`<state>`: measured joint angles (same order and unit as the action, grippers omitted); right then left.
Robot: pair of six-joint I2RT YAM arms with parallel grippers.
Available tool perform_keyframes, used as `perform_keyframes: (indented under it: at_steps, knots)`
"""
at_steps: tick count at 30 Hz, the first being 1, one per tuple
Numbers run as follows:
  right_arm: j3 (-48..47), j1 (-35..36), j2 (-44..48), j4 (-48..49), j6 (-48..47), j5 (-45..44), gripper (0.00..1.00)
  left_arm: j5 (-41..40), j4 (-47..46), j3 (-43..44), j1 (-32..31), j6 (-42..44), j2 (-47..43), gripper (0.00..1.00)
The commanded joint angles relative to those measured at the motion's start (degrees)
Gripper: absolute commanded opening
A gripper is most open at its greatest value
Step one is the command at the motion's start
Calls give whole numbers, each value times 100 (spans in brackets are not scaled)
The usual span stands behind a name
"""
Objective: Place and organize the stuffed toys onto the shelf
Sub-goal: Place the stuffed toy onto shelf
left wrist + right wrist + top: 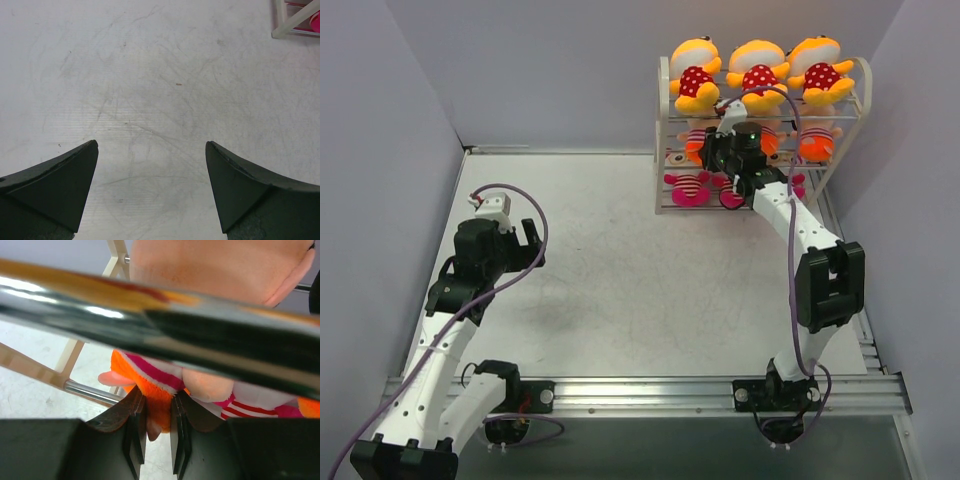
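Observation:
The white wire shelf [663,120] stands at the table's far right. Three yellow-orange stuffed toys with red dotted bodies [757,76] sit along its top tier. Peach-faced toys with orange bottoms [817,140] are on the middle tier, and pink-striped ones [688,187] lie on the bottom tier. My right gripper [731,128] reaches into the middle tier. In the right wrist view it [157,432] is shut on the orange bottom of a peach-faced toy [152,385], behind a shelf rod [150,307]. My left gripper [151,144] hangs open and empty over bare table, at the left [527,245].
The shelf's corner post [295,20] and a bit of pink toy [315,20] show at the top right of the left wrist view. Grey walls enclose the table on three sides. A metal rail [650,390] runs along the near edge.

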<state>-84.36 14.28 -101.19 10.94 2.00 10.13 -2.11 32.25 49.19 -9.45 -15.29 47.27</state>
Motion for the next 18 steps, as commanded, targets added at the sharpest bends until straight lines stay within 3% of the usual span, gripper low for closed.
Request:
perform_keyframes:
  at_steps: [1,7,18]
  knots:
    - [-283,-31,-33,198,-147,165,3,62,-202,-6,-39,87,-42,97]
    - [-283,-31,-103,251,-147,173,9,70,-202,3,-39,87,-33,97]
    - [-327,-75,-129,251,-156,121,36,114,-202,-6,-30,96,-24,97]
